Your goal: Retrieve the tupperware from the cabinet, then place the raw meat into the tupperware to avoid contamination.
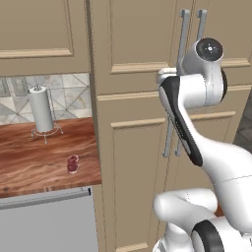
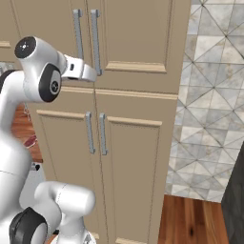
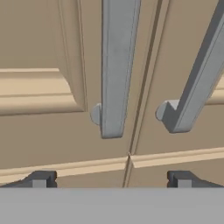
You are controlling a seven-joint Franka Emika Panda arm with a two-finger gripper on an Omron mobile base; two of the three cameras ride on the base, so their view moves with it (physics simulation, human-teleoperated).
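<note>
Cabinet (image 3: 65, 131) doors closed just ahead of the released gripper (image 3: 111, 178), two grey handles (image 3: 116, 65) before it, raw meat (image 1: 73, 164) on tabletop (image 1: 39, 162) far to its left, beside paper towel roll (image 1: 41, 109)

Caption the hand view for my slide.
Open tool faces the shut cabinet, just below two grey handles.

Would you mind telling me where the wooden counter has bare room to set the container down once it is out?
The wooden counter is bare left of the raw meat, forward of the paper towel holder. Only a narrow strip lies between the meat and the cabinet. The open gripper crowds the two upper door handles.
</note>
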